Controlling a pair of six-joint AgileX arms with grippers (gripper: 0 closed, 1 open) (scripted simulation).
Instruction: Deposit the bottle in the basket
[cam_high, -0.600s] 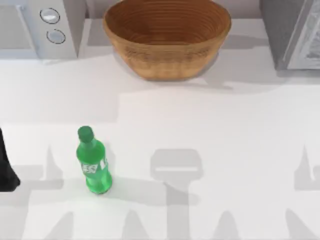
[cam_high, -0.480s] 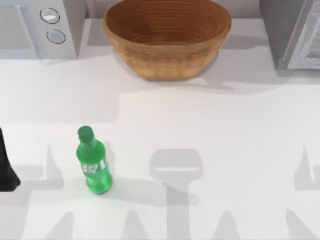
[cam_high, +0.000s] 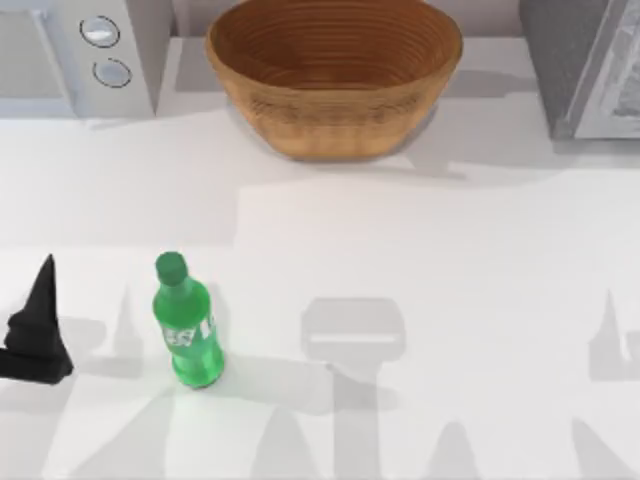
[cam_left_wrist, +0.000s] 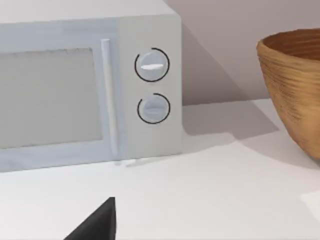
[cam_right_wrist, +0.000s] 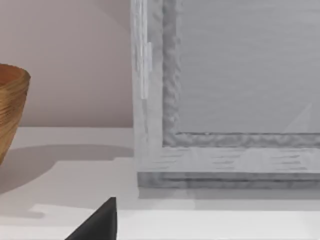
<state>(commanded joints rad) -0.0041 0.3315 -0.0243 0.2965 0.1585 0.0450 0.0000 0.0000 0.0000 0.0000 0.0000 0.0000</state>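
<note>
A white bench (cam_high: 420, 300) fills the scene from above. At its far edge, in the middle, sits a large round bowl-shaped woven wicker basket (cam_high: 333, 75), tan-brown with coiled ribs; its inside holds nothing. At the far left corner, just beside the basket, stands a pale grey microwave oven (cam_high: 75, 55) with two round dials on its front panel. At the far right corner stands a grey box-like appliance with a framed front panel (cam_high: 585, 65).

A small bright green plastic soda bottle (cam_high: 183, 325) with a green screw cap and a green-and-white label band stands upright on the near left part of the bench, well apart from the basket. Open bench lies between the bottle and the basket.

The left hand (cam_high: 38, 325), a dark pointed shape, sits at the left edge of the bench, near the bottle but not touching it; whether its fingers are spread or closed cannot be told. It holds nothing.

A dark finger of the right hand (cam_right_wrist: 97, 225) faces the grey appliance.
</note>
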